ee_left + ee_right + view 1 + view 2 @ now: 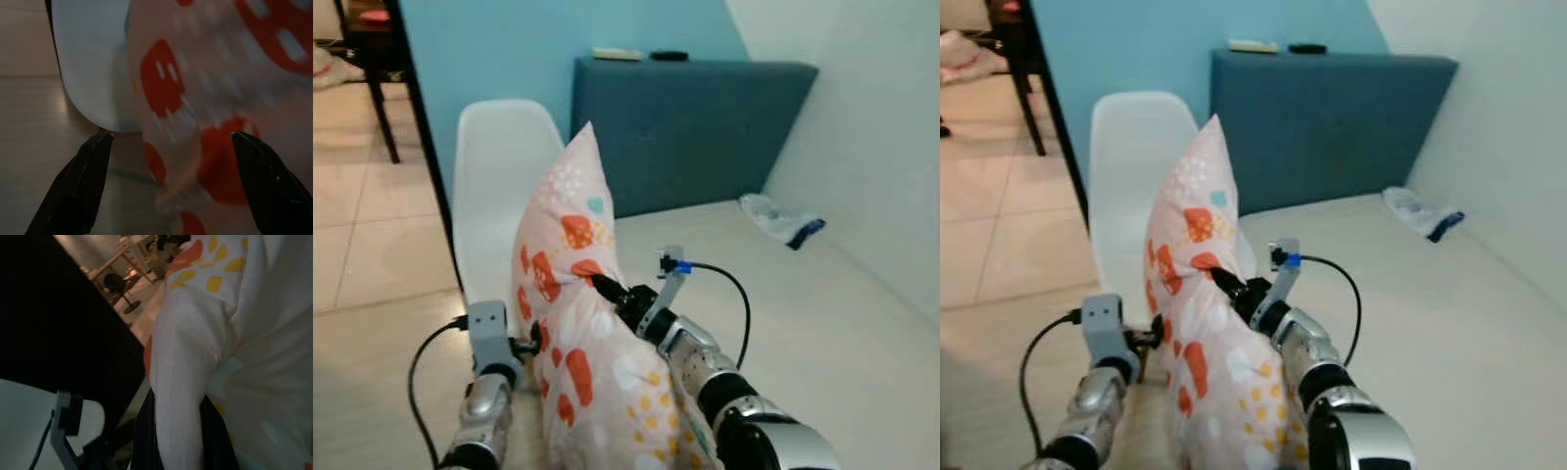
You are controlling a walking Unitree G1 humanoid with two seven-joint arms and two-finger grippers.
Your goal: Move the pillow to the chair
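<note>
Right gripper [603, 285]: fingers clenched on a fold of the pillow [582, 333].
Left gripper [530, 343]: fingers spread apart beside the pillow's lower edge.
Pillow: upright, pink with orange and yellow print, held over the bed's [822, 323] near corner, in front of the chair [499, 186].
Chair: white, seat bare.
Bed: beige sheet, crumpled wrapper [783, 221] far right.
Room: teal headboard [695, 122], blue wall, tiled floor [372, 245].

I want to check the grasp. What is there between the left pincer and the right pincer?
The pillow stands upright between them in the left eye view: the right pincer pinches a fold, while the left pincer is open at its other side.
</note>
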